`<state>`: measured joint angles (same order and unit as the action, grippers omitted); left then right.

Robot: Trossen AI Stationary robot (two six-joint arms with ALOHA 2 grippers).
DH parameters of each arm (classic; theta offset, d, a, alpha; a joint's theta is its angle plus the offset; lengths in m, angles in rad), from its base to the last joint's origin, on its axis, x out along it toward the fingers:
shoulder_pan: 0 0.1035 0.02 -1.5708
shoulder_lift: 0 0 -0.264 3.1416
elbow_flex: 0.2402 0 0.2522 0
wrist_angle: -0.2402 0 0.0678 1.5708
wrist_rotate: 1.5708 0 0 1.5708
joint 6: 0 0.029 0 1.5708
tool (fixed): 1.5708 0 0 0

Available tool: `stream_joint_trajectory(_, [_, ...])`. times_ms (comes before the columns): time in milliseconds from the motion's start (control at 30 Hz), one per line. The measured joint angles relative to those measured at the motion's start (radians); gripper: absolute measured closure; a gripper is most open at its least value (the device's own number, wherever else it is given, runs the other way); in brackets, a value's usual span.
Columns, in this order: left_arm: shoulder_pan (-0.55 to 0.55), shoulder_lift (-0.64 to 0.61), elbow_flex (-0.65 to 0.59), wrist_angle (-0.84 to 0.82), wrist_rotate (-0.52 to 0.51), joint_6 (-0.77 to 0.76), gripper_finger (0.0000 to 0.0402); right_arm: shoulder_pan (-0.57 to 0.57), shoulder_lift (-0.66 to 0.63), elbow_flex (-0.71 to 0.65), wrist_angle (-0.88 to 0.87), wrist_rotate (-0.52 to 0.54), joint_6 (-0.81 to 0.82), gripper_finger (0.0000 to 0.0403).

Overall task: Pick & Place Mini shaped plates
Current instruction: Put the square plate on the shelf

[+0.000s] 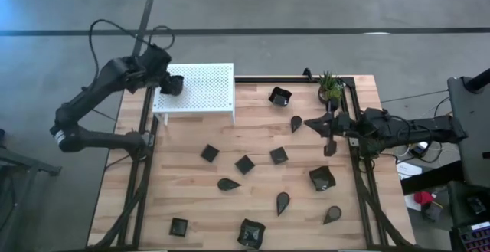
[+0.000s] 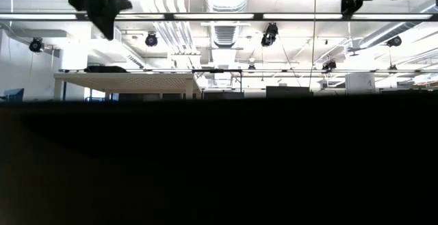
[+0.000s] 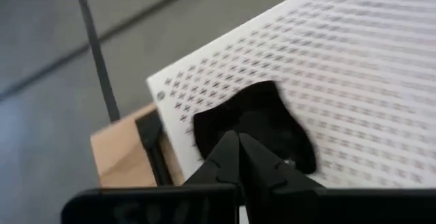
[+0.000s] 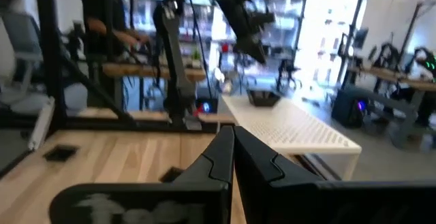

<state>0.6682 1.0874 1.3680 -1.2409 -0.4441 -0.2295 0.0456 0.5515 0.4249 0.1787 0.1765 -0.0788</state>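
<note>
Several glossy black mini plates lie scattered on the wooden table [image 1: 253, 141], among them a teardrop one [image 1: 296, 122] and a larger one with an upturned rim [image 1: 321, 178]. One more plate [image 3: 255, 123] rests flat on the left end of the white perforated platform [image 1: 200, 90]; the low view shows it there too [image 2: 106, 68]. My left gripper [image 3: 237, 141] is shut and hangs above that plate, clear of it [image 2: 102, 9]. My right gripper [image 4: 231, 134] is shut and held high over the table's right side, its tips pointing left near the teardrop plate [image 1: 314, 123].
A small green potted plant [image 1: 331, 89] stands at the table's far right corner, just beyond my right arm. A black metal frame [image 1: 354, 129] runs along the table's sides. People and other benches show in the room beyond [image 4: 109, 20]. Bare wood lies in front of the platform.
</note>
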Motion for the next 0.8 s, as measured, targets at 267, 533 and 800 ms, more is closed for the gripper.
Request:
stream_joint_trajectory(267, [-0.344,-0.052,-0.065,-0.001,-0.127,-0.053,0.0401,-0.001,0.152,0.143,-0.121,0.015,0.02,0.0394])
stream_joint_trajectory(533, [-0.651,-0.084,-0.212,0.011,-0.134,-0.229,0.0401,0.0,0.245,0.22,-0.186,0.011,0.06,0.0394])
stream_joint_trajectory(800, [-0.848,-0.086,-0.387,0.127,-0.076,-0.465,0.0401,0.003,0.275,0.231,-0.206,0.006,0.087,0.0394])
